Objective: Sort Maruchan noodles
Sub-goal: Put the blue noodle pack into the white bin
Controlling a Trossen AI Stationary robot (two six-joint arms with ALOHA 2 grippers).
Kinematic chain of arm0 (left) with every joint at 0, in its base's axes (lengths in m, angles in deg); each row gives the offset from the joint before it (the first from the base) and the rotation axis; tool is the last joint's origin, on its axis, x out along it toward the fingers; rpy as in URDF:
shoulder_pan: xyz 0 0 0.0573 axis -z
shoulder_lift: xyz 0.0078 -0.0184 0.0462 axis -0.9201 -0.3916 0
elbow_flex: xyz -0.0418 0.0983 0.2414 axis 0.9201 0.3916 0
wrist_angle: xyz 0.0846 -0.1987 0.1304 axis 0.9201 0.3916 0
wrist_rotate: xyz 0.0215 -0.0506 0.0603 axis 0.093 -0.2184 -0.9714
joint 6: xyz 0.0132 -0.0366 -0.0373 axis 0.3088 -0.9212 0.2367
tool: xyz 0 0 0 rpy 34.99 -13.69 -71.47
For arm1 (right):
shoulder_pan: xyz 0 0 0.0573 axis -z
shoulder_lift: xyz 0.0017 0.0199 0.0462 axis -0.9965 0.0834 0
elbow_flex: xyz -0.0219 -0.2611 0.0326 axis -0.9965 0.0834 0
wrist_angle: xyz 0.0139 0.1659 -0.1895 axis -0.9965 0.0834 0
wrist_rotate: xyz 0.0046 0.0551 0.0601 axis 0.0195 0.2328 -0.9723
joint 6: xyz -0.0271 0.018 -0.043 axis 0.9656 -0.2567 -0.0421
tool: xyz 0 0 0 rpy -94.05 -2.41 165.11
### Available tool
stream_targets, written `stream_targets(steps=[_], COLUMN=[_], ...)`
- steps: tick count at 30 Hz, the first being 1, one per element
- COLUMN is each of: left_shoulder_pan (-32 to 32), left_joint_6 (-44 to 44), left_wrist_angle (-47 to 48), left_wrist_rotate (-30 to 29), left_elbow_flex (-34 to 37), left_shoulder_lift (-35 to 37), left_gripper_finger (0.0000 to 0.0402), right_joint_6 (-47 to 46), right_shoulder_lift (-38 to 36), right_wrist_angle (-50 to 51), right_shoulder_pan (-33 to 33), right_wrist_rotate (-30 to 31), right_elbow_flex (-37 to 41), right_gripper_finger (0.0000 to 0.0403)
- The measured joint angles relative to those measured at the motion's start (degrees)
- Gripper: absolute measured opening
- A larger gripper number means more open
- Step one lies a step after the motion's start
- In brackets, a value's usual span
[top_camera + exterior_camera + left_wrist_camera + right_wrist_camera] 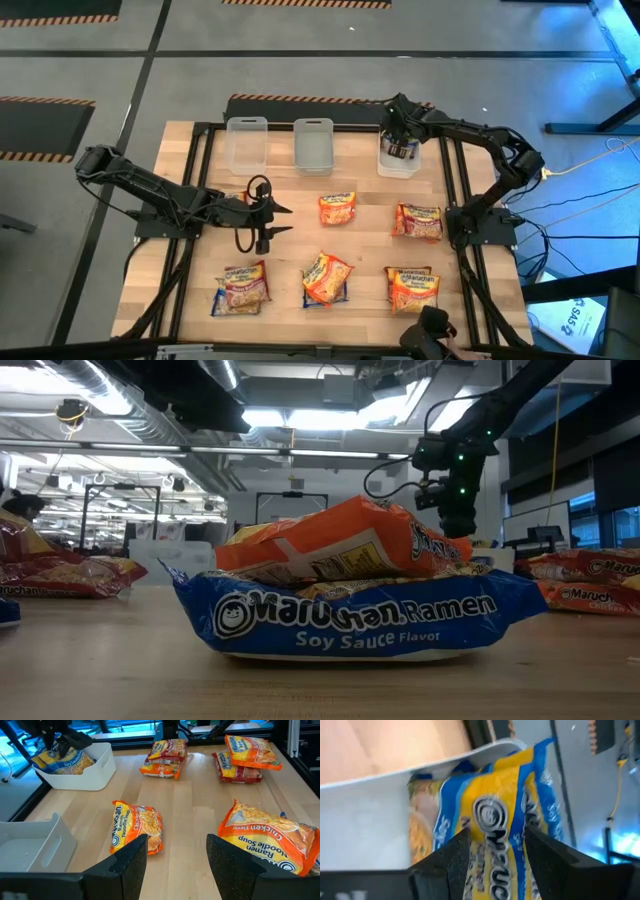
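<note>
My right gripper (401, 148) hangs over the right-hand tub (399, 163), the last of three clear tubs along the far edge of the table (365, 245). Its fingers (451, 855) are apart over a blue-and-yellow noodle packet (495, 827) that stands partly inside the tub, leaning against the tub's white wall. From my left wrist I can see that same packet sitting in the tub under my right arm.

My left gripper (276, 219) hovers above the table on the near side of the left tub (247, 142), fingers (127, 861) spread apart and holding nothing. The middle tub (313, 144) stands just beside the left one.

The other packets lie on the table on the near side of the tubs. An orange packet (337, 208) lies nearest the middle tub, just beyond my left gripper's fingertips. A red-and-yellow pile (419, 221) sits below the right tub. Closer to the front edge there are three small stacks: a red one over a blue one (242, 287) on the left, an orange one over a blue soy sauce packet (327, 279) in the middle, and a yellow-and-red stack (413, 288) on the right.
</note>
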Motion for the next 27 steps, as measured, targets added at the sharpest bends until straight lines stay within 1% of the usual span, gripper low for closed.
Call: stream_targets(steps=[6,8,12,13,16,19,23,27], left_shoulder_pan=[0.0,-0.02,0.0,-0.01,-0.02,0.8,3.19,5.96], left_joint_6=[0.07,0.04,-0.62,-1.77,-2.44,-3.23,-4.75,-7.84], left_wrist_angle=[0.0,0.0,-0.28,-0.41,-0.81,-1.94,-4.71,-5.45], left_wrist_rotate=[0.0,-0.02,0.0,0.32,4.13,4.26,4.55,4.76], left_elbow_flex=[0.0,0.0,0.0,0.0,-0.05,-0.11,-0.11,-0.11], left_shoulder_lift=[0.0,0.0,0.0,0.0,-0.79,-2.89,-7.23,-9.95], left_gripper_finger=[0.0197,0.0197,0.0197,0.0197,0.0197,0.0197,0.0197,0.0197], right_joint_6=[-5.7,-8.8,-16.5,-18.86,-24.85,-28.34,-33.17,-37.63], right_shoulder_lift=[-3.19,-5.0,-9.45,-10.11,-10.75,-10.49,-10.09,-10.12], right_wrist_angle=[9.47,11.64,11.93,11.42,9.94,6.76,-0.67,-9.71], right_shoulder_pan=[-5.75,-8.63,-16.44,-18.95,-27.1,-35.99,-47.47,-56.17], right_wrist_rotate=[-0.53,-2.31,-7.3,-8.42,-10.94,-12.01,-10.31,-7.03], right_elbow_flex=[-6.08,-7.39,-7.43,-7.15,-5.99,-4.4,-1.64,0.79], right_gripper_finger=[0.0175,0.0175,0.0175,0.0175,0.0175,0.0175,0.0175,0.0175])
